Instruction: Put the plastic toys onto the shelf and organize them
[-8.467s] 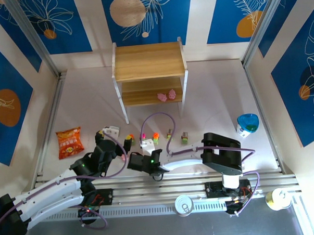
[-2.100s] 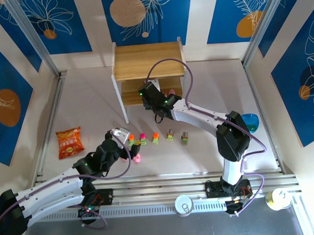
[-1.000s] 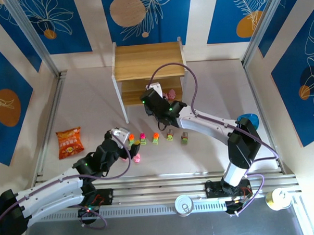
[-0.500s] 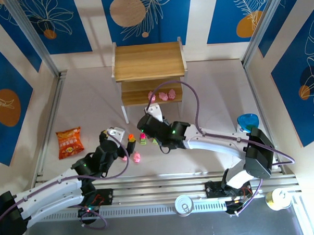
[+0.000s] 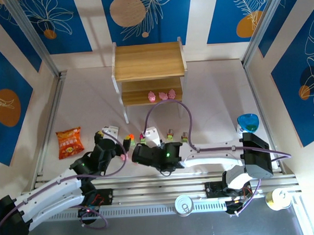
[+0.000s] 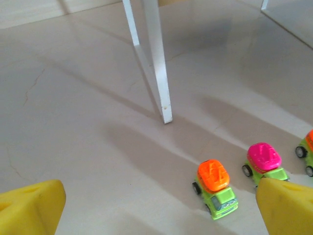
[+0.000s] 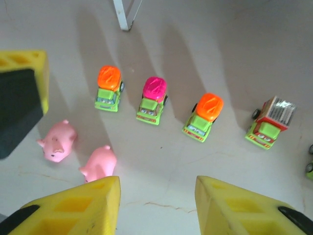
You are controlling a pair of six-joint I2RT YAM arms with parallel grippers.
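The shelf stands at the back, with three pink figures on its lower board. On the table, green toy cars stand in a row: orange-topped, magenta-topped, orange-topped and grey-topped. Two pink figures lie in front of the row's left end. My right gripper hovers open just before them, holding nothing. My left gripper is wide open and empty, low by the orange-topped car and the shelf's front leg.
An orange-red snack bag lies at the left. A blue bowl sits at the right. Two cans stand on the near rail. The two grippers are close together.
My right arm has drawn back from the shelf's lower board to the near table over the toys. A third pink figure now sits on that board. The left arm has barely moved.
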